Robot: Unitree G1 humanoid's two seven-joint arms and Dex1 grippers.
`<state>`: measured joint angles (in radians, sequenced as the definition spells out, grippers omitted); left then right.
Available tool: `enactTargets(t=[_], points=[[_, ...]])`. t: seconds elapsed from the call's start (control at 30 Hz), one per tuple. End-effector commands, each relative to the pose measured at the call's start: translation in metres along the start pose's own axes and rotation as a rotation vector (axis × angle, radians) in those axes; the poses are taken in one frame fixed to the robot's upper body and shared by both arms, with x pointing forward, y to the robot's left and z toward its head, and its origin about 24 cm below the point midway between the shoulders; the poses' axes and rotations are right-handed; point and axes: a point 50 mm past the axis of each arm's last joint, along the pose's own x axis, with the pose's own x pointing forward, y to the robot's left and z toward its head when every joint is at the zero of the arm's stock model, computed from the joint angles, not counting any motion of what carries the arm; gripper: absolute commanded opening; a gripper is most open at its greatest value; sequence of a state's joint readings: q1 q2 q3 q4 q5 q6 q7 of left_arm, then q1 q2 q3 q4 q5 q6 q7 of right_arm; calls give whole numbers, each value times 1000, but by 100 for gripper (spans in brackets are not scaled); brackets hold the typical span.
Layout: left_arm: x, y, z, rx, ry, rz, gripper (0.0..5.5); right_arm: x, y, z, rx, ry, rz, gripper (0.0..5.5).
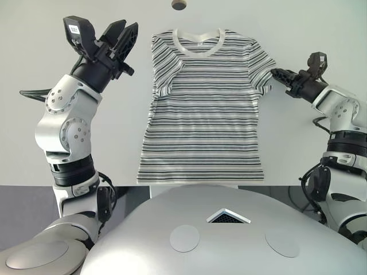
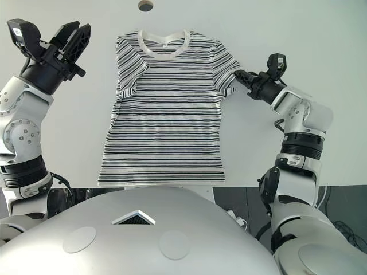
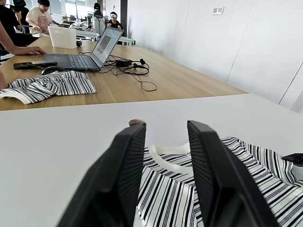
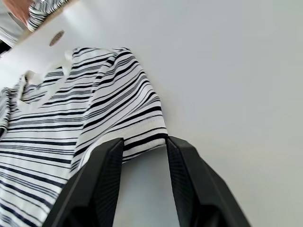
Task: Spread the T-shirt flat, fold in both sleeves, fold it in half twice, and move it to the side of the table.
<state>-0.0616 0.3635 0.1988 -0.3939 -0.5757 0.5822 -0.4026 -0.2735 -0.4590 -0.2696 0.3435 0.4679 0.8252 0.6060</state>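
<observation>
Right claw (image 4: 145, 142) is spread apart at the T-shirt (image 1: 203, 114) sleeve (image 1: 261, 67), so a shallow pinch could slip off. Left claw (image 1: 121, 33) is apart too.

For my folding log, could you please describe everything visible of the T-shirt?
The T-shirt is a soft knit, white with dark stripes, ribbed white collar, short sleeves. It lies on the table, collar away from the robot, hem at the near edge. The sleeve on the robot's left is folded inward; the other lies spread, the open right gripper at its hem.
</observation>
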Motion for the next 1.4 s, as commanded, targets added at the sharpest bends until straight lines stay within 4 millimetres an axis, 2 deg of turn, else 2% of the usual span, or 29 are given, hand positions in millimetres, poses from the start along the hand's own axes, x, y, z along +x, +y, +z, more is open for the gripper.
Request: enactTargets(t=[0.03,0.3,0.63,0.87,0.93,1.2,1.4], points=[[0,2,-2,8,27,18,165,6,2,-2,17,26,8,169],[-1,3,-2,7,30,23,165,11,-1,1,46,3,2,169],[-3,6,-1,12,31,38,165,15,5,5,53,-25,53,169],[-3,6,0,15,32,41,165,17,10,4,45,-28,78,27],[-3,6,0,15,32,42,165,17,10,5,44,-30,77,1],[-3,5,0,11,29,44,165,13,12,8,14,-57,67,1],[-1,5,-1,11,29,37,165,12,35,9,-40,-81,134,1]])
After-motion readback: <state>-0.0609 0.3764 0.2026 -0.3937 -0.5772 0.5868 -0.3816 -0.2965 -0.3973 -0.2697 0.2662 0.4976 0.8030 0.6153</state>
